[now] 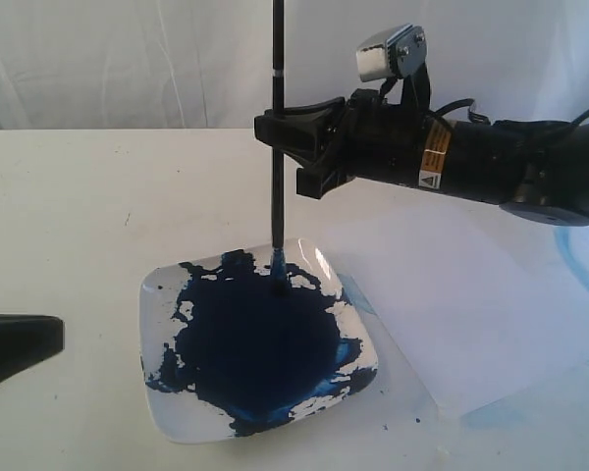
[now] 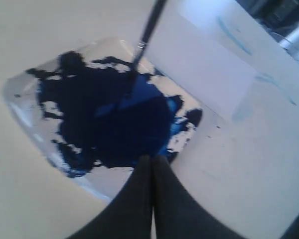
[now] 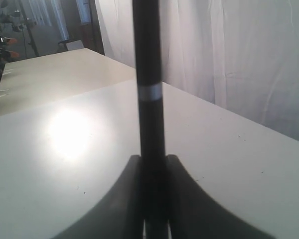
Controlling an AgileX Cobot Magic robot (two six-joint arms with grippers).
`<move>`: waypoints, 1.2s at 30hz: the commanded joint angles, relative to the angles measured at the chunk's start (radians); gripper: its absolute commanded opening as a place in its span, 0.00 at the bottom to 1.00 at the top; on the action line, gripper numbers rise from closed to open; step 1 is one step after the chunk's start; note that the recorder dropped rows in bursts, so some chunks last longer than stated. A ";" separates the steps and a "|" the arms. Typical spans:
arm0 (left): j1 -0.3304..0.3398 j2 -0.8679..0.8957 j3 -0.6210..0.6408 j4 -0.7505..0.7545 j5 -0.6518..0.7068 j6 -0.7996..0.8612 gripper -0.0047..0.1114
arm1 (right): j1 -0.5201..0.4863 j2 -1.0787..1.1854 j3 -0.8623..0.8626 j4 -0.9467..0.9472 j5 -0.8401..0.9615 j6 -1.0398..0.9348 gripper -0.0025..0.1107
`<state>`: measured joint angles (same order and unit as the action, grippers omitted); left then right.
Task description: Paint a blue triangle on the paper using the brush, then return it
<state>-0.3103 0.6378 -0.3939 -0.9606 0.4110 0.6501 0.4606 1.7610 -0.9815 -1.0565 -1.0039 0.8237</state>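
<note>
The brush (image 1: 277,78) stands upright, and my right gripper (image 1: 280,152) is shut on its black handle. Its blue-stained bristles touch the dark blue paint at the far edge of the white square plate (image 1: 157,294). The right wrist view shows the handle (image 3: 148,59) with its silver band, clamped between the right gripper's (image 3: 152,162) fingers. The paper (image 1: 452,304) lies flat to the right of the plate, partly under the right arm. The blue triangle is out of view. My left gripper (image 2: 152,159) is shut on nothing, high above the table, to the left of the plate (image 2: 20,99), looking at the brush (image 2: 148,30) and the paper (image 2: 204,59).
Pale blue smears mark the table at the far right (image 1: 579,265) and near the paper's front corner (image 1: 491,417). A white curtain hangs behind the table. My left gripper's dark finger (image 1: 15,343) sits at the left edge, well above the table.
</note>
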 commanded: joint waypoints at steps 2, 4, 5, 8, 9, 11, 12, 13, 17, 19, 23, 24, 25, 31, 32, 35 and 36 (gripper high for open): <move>-0.011 0.091 -0.009 -0.160 0.087 0.196 0.04 | -0.006 0.000 -0.005 0.014 0.017 -0.013 0.02; -0.011 0.097 -0.009 -0.160 0.116 0.196 0.04 | -0.006 0.000 -0.005 0.014 0.050 -0.013 0.02; -0.011 0.097 -0.009 -0.160 0.127 0.196 0.04 | -0.006 0.000 -0.005 0.014 0.068 -0.013 0.02; -0.011 0.097 -0.009 -0.160 0.162 0.211 0.04 | -0.006 0.000 -0.005 0.014 0.083 -0.013 0.02; -0.011 0.097 -0.004 -0.160 0.165 0.218 0.04 | -0.006 0.003 -0.005 0.014 0.085 -0.013 0.02; -0.011 0.097 0.003 -0.160 0.165 0.218 0.04 | -0.006 0.012 -0.005 0.015 0.085 -0.013 0.02; -0.011 0.097 0.008 -0.160 0.165 0.218 0.04 | -0.006 0.017 -0.005 0.015 0.085 -0.013 0.02; -0.011 0.097 0.010 -0.160 0.165 0.218 0.04 | -0.006 0.021 -0.005 0.016 0.083 -0.013 0.02; -0.011 0.097 0.014 -0.161 0.168 0.218 0.04 | -0.006 0.023 -0.005 0.025 0.076 -0.010 0.02; -0.011 0.097 0.014 -0.161 0.166 0.218 0.04 | -0.006 0.026 -0.005 0.028 0.076 -0.010 0.02; -0.011 0.097 0.014 -0.161 0.161 0.218 0.04 | -0.006 0.029 -0.005 0.030 0.083 -0.010 0.02; -0.011 0.097 0.014 -0.161 0.161 0.218 0.04 | -0.006 0.031 -0.005 0.030 0.083 -0.010 0.02; -0.011 0.097 0.014 -0.161 0.161 0.218 0.04 | -0.006 0.033 -0.005 0.030 0.083 -0.010 0.02; -0.011 0.097 0.014 -0.161 0.161 0.218 0.04 | -0.006 0.044 -0.005 0.036 0.079 -0.010 0.02; -0.011 0.097 0.014 -0.161 0.161 0.218 0.04 | -0.006 0.044 -0.005 0.036 0.079 -0.010 0.02; -0.011 0.097 0.014 -0.161 0.161 0.218 0.04 | -0.006 0.044 -0.005 0.036 0.081 -0.010 0.02; -0.011 0.097 0.014 -0.161 0.161 0.218 0.04 | -0.006 0.044 -0.005 0.036 0.081 -0.010 0.02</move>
<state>-0.3140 0.7348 -0.3872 -1.1010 0.5586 0.8640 0.4606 1.8065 -0.9822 -1.0328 -0.9187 0.8196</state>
